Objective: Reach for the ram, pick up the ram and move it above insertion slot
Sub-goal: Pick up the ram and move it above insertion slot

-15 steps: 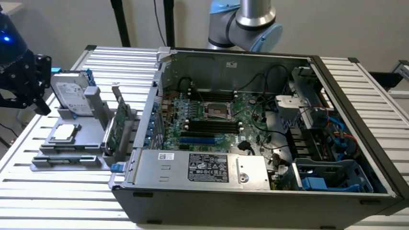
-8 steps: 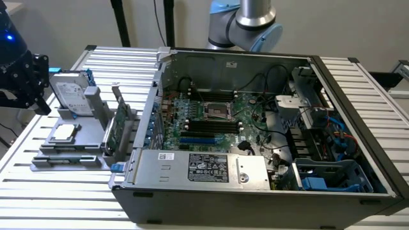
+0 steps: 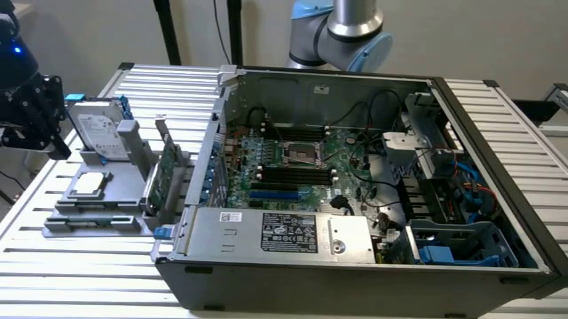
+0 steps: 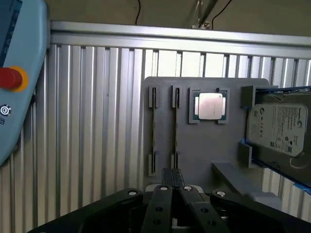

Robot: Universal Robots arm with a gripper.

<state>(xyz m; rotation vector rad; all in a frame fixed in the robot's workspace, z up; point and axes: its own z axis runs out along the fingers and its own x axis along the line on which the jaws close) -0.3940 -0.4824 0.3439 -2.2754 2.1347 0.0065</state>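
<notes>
We see a silver bench (image 3: 53, 266), ribbed in even stripes. On it the holder (image 4: 204, 150) is plain grey, the chip (image 4: 210, 105) silver with a green rim, and the hard drive (image 4: 277, 128) silver with a white label. Inside the dark grey case (image 3: 355, 292), the board (image 3: 342, 141) is green, its memory slots (image 3: 297, 174) black, and one slot (image 3: 271, 196) blue. The gripper (image 4: 171, 171) is black. The pendant (image 4: 19, 73) is light blue, and its red button (image 4: 8, 77) is ringed in yellow.
</notes>
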